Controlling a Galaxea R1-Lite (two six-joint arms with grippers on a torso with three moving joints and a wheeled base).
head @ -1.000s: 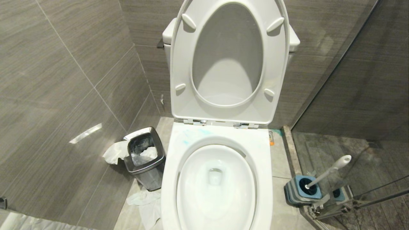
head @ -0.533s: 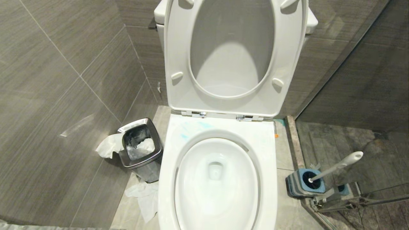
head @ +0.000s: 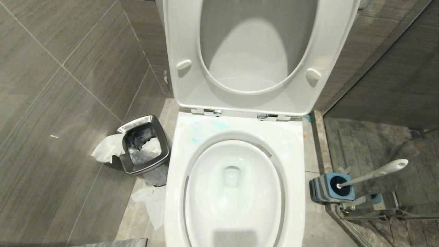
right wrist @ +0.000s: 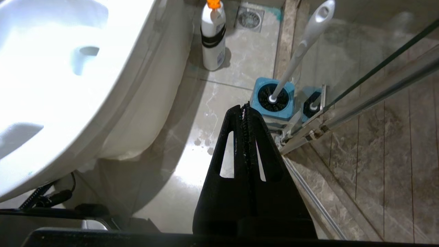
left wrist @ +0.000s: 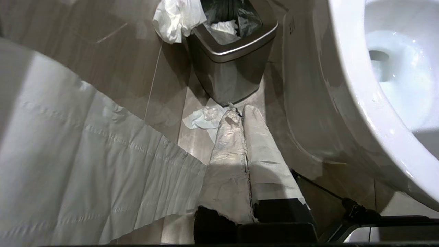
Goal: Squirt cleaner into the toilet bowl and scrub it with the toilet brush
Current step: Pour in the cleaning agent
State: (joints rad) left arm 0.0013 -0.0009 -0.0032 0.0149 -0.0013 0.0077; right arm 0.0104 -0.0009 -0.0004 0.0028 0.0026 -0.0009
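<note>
Looking down from the head, the toilet bowl [head: 233, 192] sits open in the middle, its seat and lid [head: 257, 55] tipped up against the tank, with faint blue-green smears on the rim behind the bowl. On the robot's left a steel waste bin [head: 144, 145] stands beside the toilet, tissue draped over its edge and more crumpled on the floor. On the right the toilet brush [head: 375, 173] leans in its blue-and-grey holder [head: 331, 188] by the glass shower partition. Neither arm shows in this view, and the cleaner is hidden from it.

From the left wrist, the left gripper [left wrist: 240, 115] hangs low beside the toilet's outer wall, its tape-wrapped jaws pressed together on nothing, tips pointing toward the bin [left wrist: 229, 61] and the floor tissue [left wrist: 204, 118]. A broad sheet of white quilted fabric fills the left side.

From the right wrist, the right gripper [right wrist: 245, 109] is likewise clenched and empty, hanging above the floor just short of the brush holder [right wrist: 274, 103]. The cleaner [right wrist: 212, 37], a white bottle with an orange cap, stands upright on the floor beside the toilet base, beyond the holder; the brush handle [right wrist: 305, 41] rises slanted from it.

No step looks begun; judging by this, the robot is only getting into position. Next the right jaws must release and reach the bottle.
</note>
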